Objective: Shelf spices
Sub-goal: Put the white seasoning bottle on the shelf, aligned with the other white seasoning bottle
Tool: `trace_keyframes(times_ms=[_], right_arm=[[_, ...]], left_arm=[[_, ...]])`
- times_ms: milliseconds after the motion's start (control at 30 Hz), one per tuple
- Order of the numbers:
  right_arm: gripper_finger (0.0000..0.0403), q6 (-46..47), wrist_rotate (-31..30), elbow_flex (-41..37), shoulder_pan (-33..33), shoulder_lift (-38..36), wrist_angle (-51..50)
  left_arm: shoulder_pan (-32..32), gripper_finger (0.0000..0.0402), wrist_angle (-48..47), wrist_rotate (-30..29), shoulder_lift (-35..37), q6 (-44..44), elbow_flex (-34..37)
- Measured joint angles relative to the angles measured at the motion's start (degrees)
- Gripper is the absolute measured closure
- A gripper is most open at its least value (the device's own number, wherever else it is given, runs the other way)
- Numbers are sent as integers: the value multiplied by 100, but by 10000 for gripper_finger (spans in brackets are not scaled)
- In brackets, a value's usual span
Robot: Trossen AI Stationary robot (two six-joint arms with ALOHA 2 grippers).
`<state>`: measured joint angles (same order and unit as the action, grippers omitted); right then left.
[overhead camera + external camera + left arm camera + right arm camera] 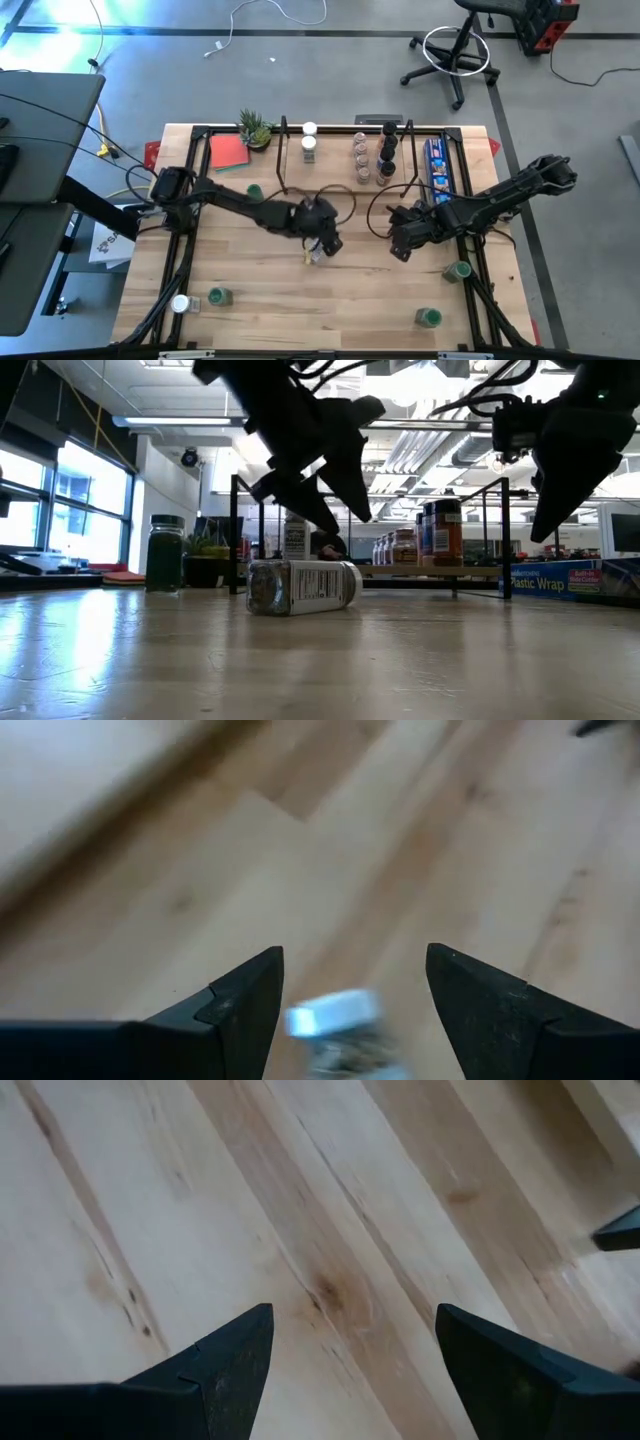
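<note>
A clear spice jar (300,586) with a white label lies on its side on the table's middle (315,255). My left gripper (325,240) hangs open just above it. Its fingers (250,990) stand on either side of the blurred jar (335,1025) and clear of it. My right gripper (400,245) is open over bare wood to the right (355,1310). The shelf (335,150) stands at the far edge with several jars (362,152) upright on it. Green-topped jars (218,296) stand loose on the table.
A blue box (437,165) lies at the shelf's right end. A potted plant (255,128) and a red pad (228,152) sit at its left. Loose jars (253,190) stand at the near left (180,303), the near right (430,317), the right (458,270) and before the shelf.
</note>
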<state>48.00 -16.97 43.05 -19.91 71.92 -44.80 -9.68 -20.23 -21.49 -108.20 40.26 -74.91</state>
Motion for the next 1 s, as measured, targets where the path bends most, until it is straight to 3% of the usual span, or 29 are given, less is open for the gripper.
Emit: trace_keyframes(times_ms=[133,300,500,700,1000], right_arm=[[128,-1,-59,0,1,8,145],[128,-2,-265,0,1,8,359],[128,45,-381,0,1,11,473],[128,167,-515,-4,1,11,523],[128,108,-444,-7,-1,11,354]], left_arm=[[398,161,-946,572,0,-140,-513],[862,161,-1302,1648,-76,-131,-854],[1016,161,-1856,1795,-436,-36,-1307],[877,160,-3082,1798,-1113,17,-1914],[820,119,-3213,1875,-1581,701,-2123]])
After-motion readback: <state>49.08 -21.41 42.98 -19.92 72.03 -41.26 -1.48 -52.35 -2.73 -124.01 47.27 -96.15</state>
